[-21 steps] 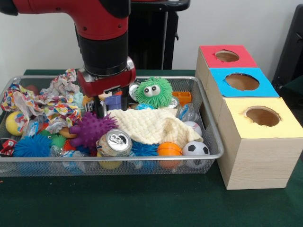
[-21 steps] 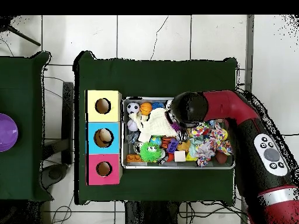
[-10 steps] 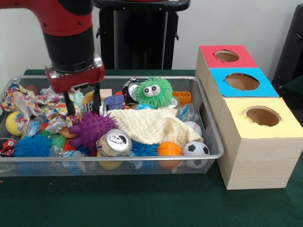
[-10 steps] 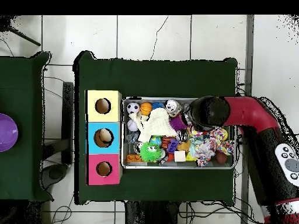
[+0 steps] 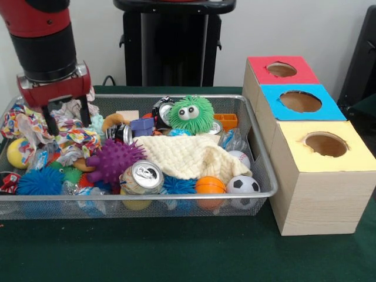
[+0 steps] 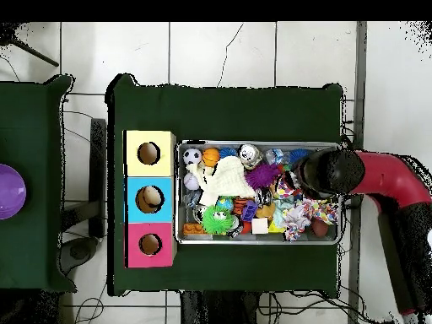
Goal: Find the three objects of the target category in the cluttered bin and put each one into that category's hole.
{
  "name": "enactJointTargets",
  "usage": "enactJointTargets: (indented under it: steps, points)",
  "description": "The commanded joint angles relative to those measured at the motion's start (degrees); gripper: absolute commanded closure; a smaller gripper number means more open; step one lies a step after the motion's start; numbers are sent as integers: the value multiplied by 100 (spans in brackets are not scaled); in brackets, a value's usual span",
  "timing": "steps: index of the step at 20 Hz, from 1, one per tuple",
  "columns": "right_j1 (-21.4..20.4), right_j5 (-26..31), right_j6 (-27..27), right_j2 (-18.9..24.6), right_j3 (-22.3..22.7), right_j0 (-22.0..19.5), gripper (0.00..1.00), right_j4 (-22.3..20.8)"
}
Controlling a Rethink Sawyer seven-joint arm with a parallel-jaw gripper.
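My gripper point(image 5: 69, 126) hangs open over the left end of the wire bin point(image 5: 176, 195), just above a multicoloured knotted cloth point(image 5: 70, 134), with nothing between its fingers. The bin holds a purple spiky ball point(image 5: 113, 160), a green fuzzy toy with eyes point(image 5: 191, 114), a dented can point(image 5: 143, 176), a cream knitted cloth point(image 5: 188, 155), a soccer ball point(image 5: 242, 184), an orange ball point(image 5: 210, 185) and a blue spiky ball point(image 5: 40, 181). From overhead the red arm point(image 6: 337, 173) covers the gripper at the bin's right end.
A wooden box stands beside the bin with a red-topped hole point(image 5: 282, 69), a blue-topped hole point(image 5: 301, 101) and a yellow-topped hole point(image 5: 326, 144). A yellow ball point(image 5: 17, 153) lies at the bin's left wall. The green table point(image 5: 188, 247) lies under everything.
The arm has swung from the bin's middle, by the cream cloth, to its left end in the front view. The gripper stays open and empty; the objects have not moved.
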Motion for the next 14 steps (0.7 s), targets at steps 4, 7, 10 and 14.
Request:
enactJointTargets:
  steps: [4,7,10,14]
  points:
    - [-604,-210,-1017,42,1363,-459,0,-138]
    - [-862,-401,-772,79,1745,-610,0,-76]
    - [-1119,-615,-490,91,2136,-719,0,-27]
    - [-1322,-852,-198,59,2519,-791,0,4]
